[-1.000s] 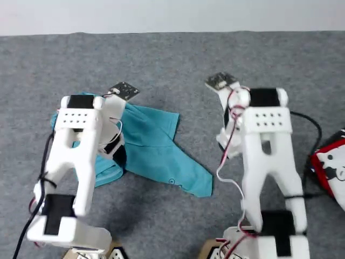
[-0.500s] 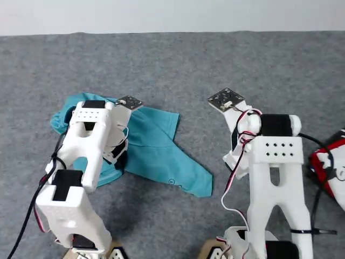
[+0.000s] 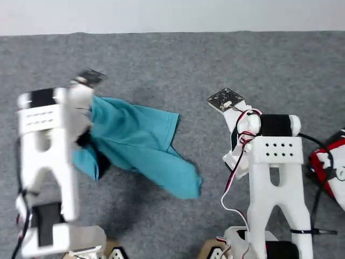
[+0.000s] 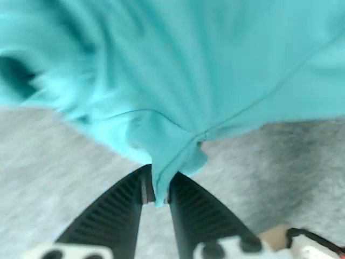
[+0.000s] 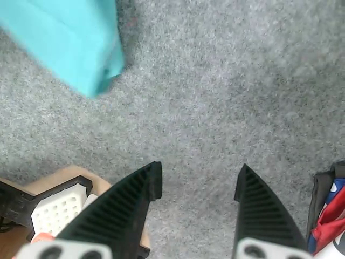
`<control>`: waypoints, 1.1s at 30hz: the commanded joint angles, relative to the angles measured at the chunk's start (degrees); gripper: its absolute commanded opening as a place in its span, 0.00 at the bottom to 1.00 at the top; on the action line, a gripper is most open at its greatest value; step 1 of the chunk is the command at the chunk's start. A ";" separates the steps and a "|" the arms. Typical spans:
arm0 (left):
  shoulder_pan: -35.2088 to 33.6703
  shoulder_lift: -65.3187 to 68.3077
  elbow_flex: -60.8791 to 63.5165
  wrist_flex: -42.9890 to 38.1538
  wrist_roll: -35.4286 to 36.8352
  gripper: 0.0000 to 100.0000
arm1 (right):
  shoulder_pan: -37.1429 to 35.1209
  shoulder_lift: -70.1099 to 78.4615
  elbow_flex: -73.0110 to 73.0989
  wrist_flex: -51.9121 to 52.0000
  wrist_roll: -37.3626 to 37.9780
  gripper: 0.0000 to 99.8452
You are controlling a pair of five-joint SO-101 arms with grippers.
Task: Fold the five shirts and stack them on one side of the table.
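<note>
A teal shirt (image 3: 137,144) lies partly lifted on the grey table, its sleeve end trailing toward the middle. In the left wrist view my left gripper (image 4: 156,189) is shut on a fold of the teal shirt (image 4: 178,81), which hangs over it. In the high view the left arm (image 3: 48,140) stands over the shirt's left part and hides the grip. My right gripper (image 5: 197,189) is open over bare carpet, with the teal shirt's sleeve tip (image 5: 70,43) off to one side. The right arm (image 3: 269,156) stands right of the shirt.
A red, white and black garment (image 3: 331,170) lies at the table's right edge, its corner (image 5: 329,216) in the right wrist view. The grey carpet (image 3: 215,59) covers the table up to a white wall at the back.
The left arm has swung left and lifted, dragging the teal shirt with it; the sleeve end slid left and bunched. The right arm drew back slightly a second ago, then stayed still.
</note>
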 commanded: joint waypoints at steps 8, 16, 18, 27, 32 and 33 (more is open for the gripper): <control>-16.44 -14.07 0.40 2.02 -7.03 0.00 | -12.44 1.10 -0.44 -4.62 -4.92 0.23; -24.79 -14.15 9.54 1.76 -14.42 0.00 | -27.30 15.78 -4.75 -12.18 -14.24 0.23; -24.88 -14.24 12.00 0.53 -15.03 0.00 | -29.58 20.62 -8.62 -12.97 -16.00 0.23; -24.88 -14.51 19.56 -5.27 -15.03 0.00 | -38.99 43.65 -32.18 -10.15 -18.73 0.23; -24.88 -14.51 22.20 -7.65 -15.03 0.00 | -43.91 53.41 -43.43 -5.93 -18.37 0.23; -24.88 -14.51 22.55 -7.82 -15.03 0.00 | -44.35 55.08 -45.54 -5.49 -18.37 0.23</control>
